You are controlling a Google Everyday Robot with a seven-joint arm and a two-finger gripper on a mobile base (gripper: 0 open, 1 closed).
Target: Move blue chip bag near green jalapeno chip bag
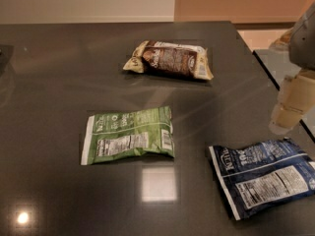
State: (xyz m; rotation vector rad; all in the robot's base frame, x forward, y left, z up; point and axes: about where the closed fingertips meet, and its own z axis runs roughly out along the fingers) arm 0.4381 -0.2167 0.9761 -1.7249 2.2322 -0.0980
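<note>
The blue chip bag (263, 173) lies flat at the front right of the dark table, its white label panel facing up. The green jalapeno chip bag (129, 135) lies flat near the middle of the table, to the left of the blue bag with a gap between them. My gripper (290, 109) hangs at the right edge of the view, just above and behind the blue bag's far right corner, not touching it. Nothing shows in the gripper.
A brown-and-cream bag (170, 59) lies at the back of the dark table (49, 82). The table's right edge runs close to the gripper, with a lighter floor and another surface beyond it.
</note>
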